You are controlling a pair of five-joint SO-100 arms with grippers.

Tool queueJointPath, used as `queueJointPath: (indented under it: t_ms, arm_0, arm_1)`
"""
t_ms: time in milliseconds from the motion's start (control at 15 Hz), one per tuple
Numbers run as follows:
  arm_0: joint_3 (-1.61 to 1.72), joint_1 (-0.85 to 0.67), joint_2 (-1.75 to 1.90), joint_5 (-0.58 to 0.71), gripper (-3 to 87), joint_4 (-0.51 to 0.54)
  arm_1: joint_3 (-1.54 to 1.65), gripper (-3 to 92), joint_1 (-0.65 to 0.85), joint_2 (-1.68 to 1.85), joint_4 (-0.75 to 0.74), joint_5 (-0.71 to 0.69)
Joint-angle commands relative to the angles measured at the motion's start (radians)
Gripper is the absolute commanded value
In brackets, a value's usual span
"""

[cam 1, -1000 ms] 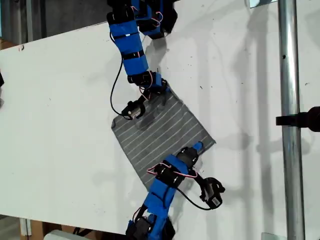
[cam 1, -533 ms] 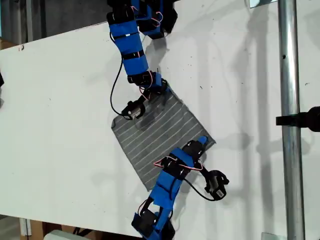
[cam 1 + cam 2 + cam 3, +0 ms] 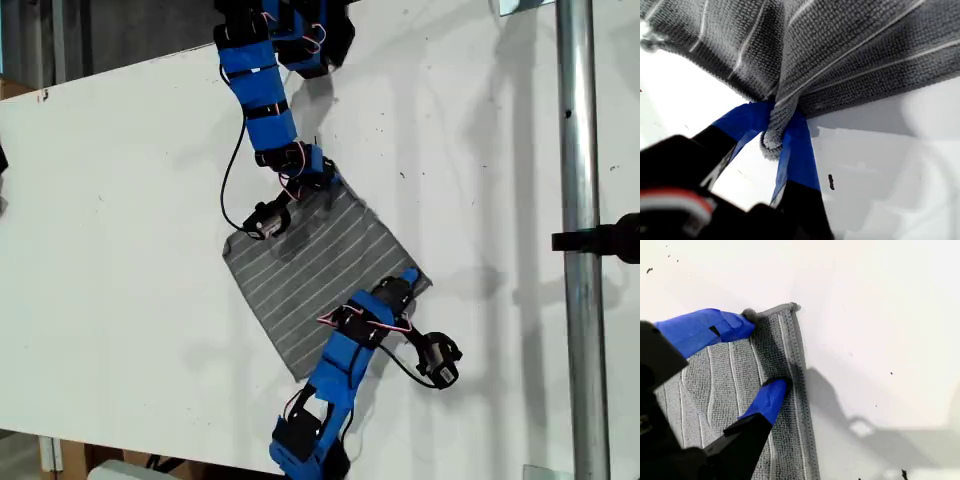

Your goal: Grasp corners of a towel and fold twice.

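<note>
Two corners, one soft floppy towel (image 3: pixel 320 265) flat mid-table (image 3: pixel 120 200).
My first gripper (image 3: pixel 777 137) had its fingers pinched on a bunched corner; my second gripper (image 3: pixel 760 352) straddled another, fingers parted.

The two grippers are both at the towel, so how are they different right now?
My first gripper is shut on a bunched corner of the towel, fabric squeezed between its blue fingers. My second gripper is open, its fingers apart and resting on a flat corner. In the exterior view the first works at the cloth's upper corner, the second at the corner towards that view's right. Both have blue-taped fingers.
</note>
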Motion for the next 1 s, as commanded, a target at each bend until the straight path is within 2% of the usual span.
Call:
queueJointPath:
  t_ms: [0,333,467,667,933]
  arm_0:
    - [-0.017,-0.043,-0.035,-0.009,18.8,-0.015]
    - [-0.035,-0.084,-0.186,-0.040,10.9,0.058]
    - [-0.049,-0.077,-0.189,-0.038,10.4,0.083]
    - [-0.049,-0.071,-0.196,-0.077,-2.6,0.156]
    - [-0.060,-0.014,-0.135,-0.087,-2.8,0.262]
  arm_1:
    - [0.000,-0.1,0.002,0.009,-0.006,-0.014]
    - [0.000,-0.1,-0.017,0.017,0.011,-0.002]
    - [0.000,-0.1,-0.020,0.029,0.028,0.002]
    - [-0.002,-0.1,-0.021,0.087,0.061,0.002]
    - [-0.002,-0.1,-0.018,0.126,0.087,0.002]
